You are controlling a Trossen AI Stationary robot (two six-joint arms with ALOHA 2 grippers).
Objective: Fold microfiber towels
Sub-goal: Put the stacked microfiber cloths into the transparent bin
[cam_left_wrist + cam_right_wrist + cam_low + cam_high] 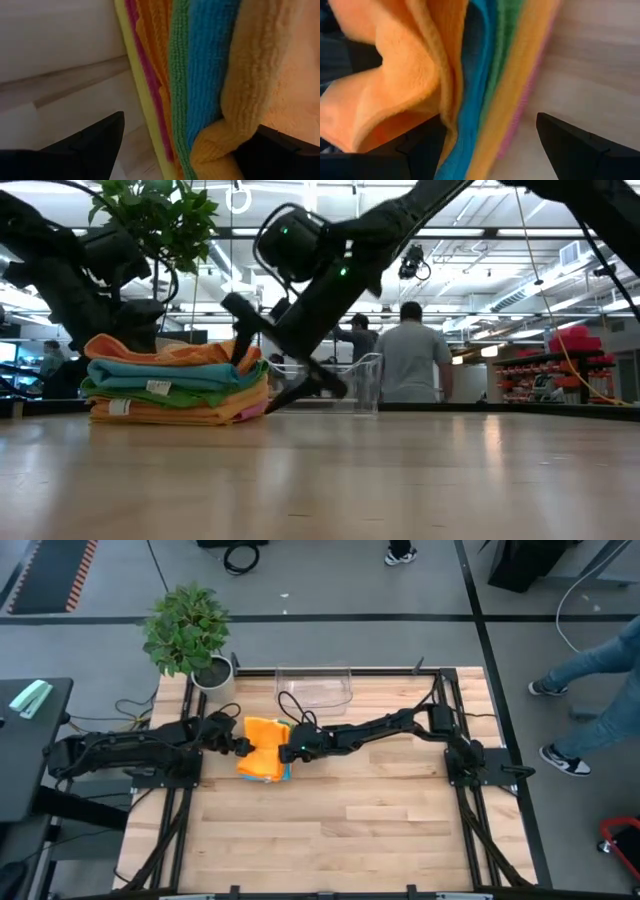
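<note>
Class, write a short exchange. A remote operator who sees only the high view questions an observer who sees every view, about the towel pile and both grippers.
Operator: From above I see an orange towel with a blue edge showing beneath. What lies under it?
Observer: The left wrist view shows five more layers. Below it come the blue towel, green towel, second orange towel, pink towel and yellow towel.
Operator: Has either gripper closed on the pile?
Observer: No. In the wrist views the left gripper and right gripper are open, each with the pile's edge between its fingers.
</note>
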